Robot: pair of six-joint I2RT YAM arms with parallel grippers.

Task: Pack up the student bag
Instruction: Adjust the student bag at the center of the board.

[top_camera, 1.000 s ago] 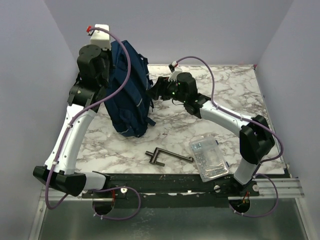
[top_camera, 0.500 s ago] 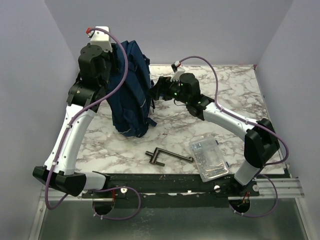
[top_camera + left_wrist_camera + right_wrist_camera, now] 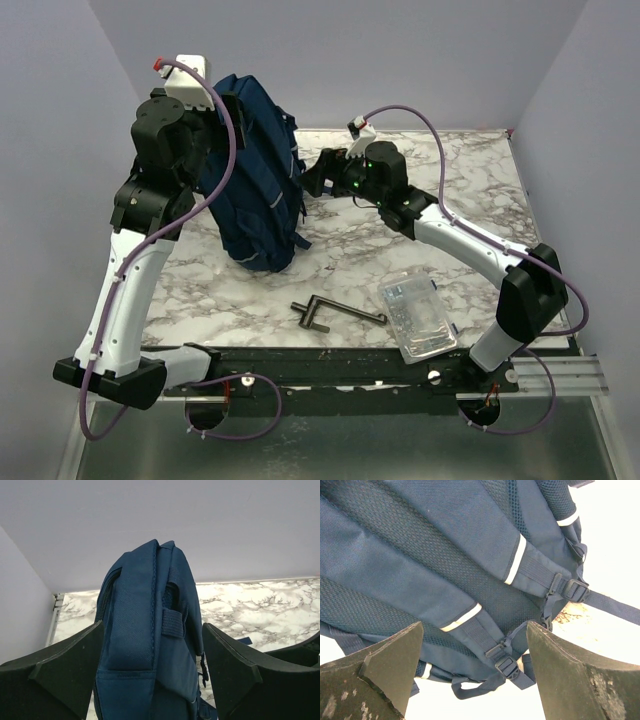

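Navy fabric with light grey trim stripes: the student bag (image 3: 255,185), one item. It stands upright on the white marbled table (image 3: 460,190) beneath it, with its strap side facing right in my overhead feed.

Left gripper (image 3: 226,108): at the bag's top, on its left side. On my left wrist feed the fingers (image 3: 60,675) stand spread wide with the bag's top edge and webbing loop between them. I cannot tell whether either finger touches the fabric.

Right gripper (image 3: 316,178): just right of the bag, aimed at its strap side. The fingers (image 3: 390,670) are spread wide and pinch nothing. The bag's mesh back, shoulder straps and buckles fill my view beyond them.

Black angled tool (image 3: 335,312): lying flat in front of the bag, apart from it.

Clear plastic box (image 3: 416,316): in front and right of the bag, well apart.
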